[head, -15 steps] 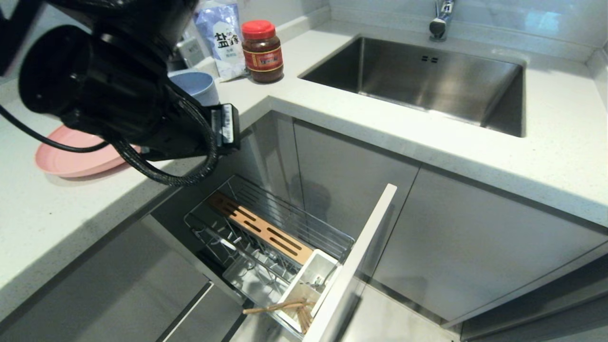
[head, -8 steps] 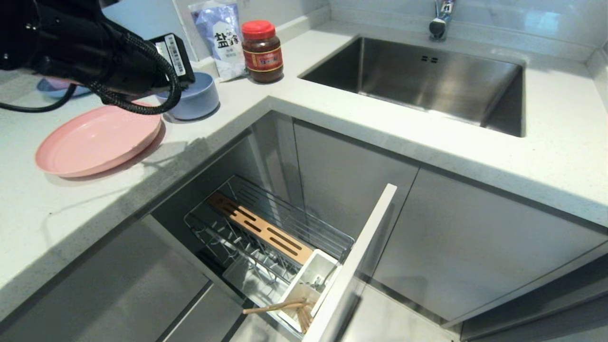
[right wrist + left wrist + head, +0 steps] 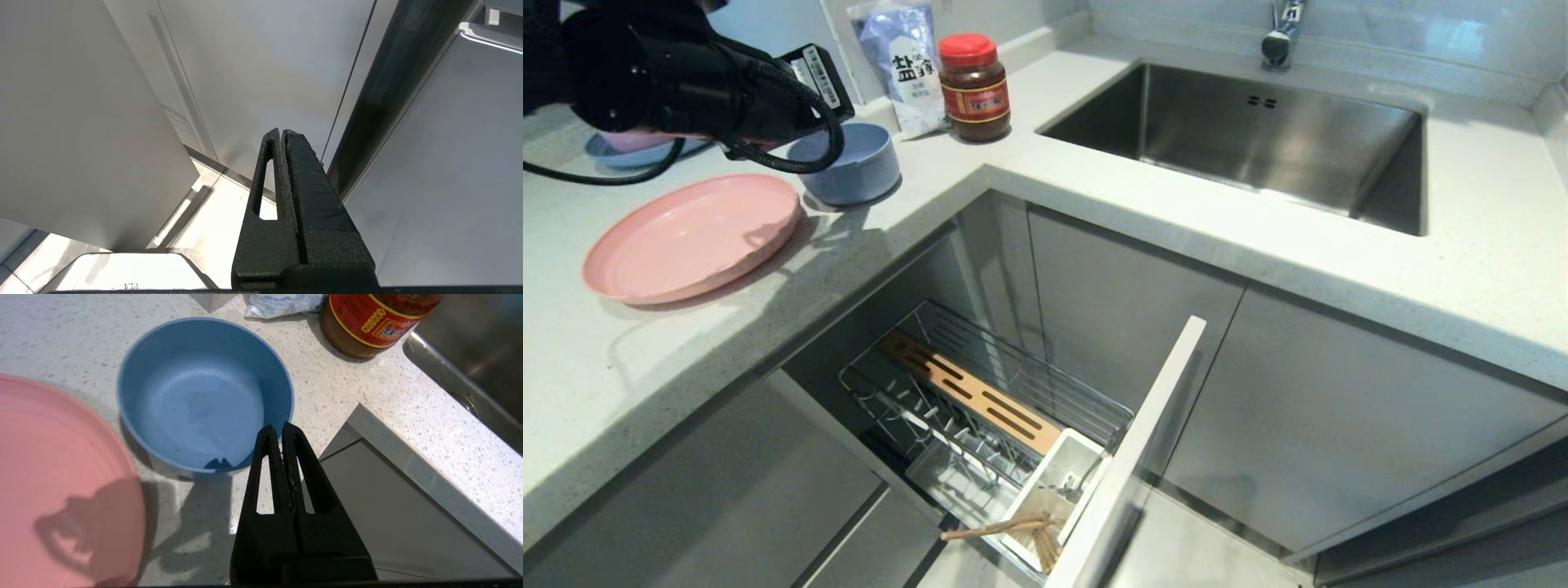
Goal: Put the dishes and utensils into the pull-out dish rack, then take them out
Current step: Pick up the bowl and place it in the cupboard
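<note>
As the left tool [image 3: 282, 430] hovers closed and empty, open it; grip the light, stiff, smooth bowl [image 3: 204, 392] at its rim.

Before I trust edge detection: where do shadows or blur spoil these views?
Left wrist view: the claw throws a dark shadow onto the pink plate, whose edge looks blurred. Head view: the arm's shadow darkens the counter beside the blue bowl.

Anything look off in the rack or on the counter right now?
One thing: the chopsticks are not standing in the white cutlery cup. One lies across its front rim, sticking out sideways over the rack's edge. The pink plate and blue bowl sit flat on the counter; no spills.
</note>
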`<state>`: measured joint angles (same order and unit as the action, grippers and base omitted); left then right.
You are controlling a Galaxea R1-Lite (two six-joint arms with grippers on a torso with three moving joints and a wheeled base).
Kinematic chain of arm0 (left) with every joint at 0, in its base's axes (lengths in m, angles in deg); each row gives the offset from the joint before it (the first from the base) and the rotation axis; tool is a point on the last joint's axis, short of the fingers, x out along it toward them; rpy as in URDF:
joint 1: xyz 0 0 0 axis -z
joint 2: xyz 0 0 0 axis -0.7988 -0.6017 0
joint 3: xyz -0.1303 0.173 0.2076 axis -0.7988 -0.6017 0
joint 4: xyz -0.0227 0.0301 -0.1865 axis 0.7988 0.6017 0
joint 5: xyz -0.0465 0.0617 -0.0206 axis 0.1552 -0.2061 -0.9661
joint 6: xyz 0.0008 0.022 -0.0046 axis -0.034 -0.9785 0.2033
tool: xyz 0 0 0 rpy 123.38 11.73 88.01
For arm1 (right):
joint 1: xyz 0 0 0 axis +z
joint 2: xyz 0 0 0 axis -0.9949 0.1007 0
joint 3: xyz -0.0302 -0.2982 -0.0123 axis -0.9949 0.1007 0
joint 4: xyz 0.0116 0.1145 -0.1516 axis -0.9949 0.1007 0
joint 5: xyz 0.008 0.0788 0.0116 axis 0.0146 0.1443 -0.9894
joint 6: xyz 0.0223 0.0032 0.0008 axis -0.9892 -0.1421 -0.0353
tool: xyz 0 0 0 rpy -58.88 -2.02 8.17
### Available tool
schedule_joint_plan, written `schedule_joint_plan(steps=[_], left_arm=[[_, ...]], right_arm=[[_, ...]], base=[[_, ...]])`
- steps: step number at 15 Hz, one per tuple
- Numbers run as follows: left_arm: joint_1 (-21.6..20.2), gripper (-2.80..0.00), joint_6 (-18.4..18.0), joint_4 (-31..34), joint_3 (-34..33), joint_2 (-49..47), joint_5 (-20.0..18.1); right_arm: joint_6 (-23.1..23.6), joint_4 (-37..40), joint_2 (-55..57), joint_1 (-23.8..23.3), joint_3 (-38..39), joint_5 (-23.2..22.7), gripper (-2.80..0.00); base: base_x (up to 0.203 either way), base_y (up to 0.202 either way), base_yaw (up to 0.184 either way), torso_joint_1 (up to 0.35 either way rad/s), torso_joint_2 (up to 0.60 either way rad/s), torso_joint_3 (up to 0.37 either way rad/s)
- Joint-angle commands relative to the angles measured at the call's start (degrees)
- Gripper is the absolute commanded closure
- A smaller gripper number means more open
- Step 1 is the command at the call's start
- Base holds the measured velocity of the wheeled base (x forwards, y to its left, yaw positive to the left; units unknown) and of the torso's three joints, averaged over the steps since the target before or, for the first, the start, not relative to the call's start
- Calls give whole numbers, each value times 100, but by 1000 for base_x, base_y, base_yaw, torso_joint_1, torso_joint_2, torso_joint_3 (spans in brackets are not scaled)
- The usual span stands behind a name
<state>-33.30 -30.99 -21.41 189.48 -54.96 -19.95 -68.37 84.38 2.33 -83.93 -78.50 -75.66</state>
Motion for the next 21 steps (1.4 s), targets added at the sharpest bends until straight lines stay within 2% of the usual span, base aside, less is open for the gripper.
schedule_joint_plan(steps=[1, 2, 3, 8, 15, 21], left_arm=[[-125, 0, 6, -50, 52, -235, -31], [-134, 0, -3, -72, 44, -242, -31], [-161, -280, -11, -80, 53, -259, -32], [-220, -280, -12, -95, 71, -324, -498], [-301, -280, -233, -93, 88, -530, -524], [-397, -280, -390, -55, 79, -629, -778]], right_arm=[[0, -1, -24, 0, 9, 2, 0], [0, -7, -24, -3, 9, 2, 0], [0, -2, -18, -3, 9, 2, 0], [0, -3, -24, 1, 9, 2, 0], [0, -7, -23, -2, 9, 2, 0], [0, -1, -23, -2, 9, 2, 0]], base=[[0, 0, 0, 0, 0, 0], [0, 0, 0, 0, 0, 0], [0, 0, 0, 0, 0, 0], [0, 0, 0, 0, 0, 0], [0, 0, 0, 0, 0, 0], [0, 0, 0, 0, 0, 0]])
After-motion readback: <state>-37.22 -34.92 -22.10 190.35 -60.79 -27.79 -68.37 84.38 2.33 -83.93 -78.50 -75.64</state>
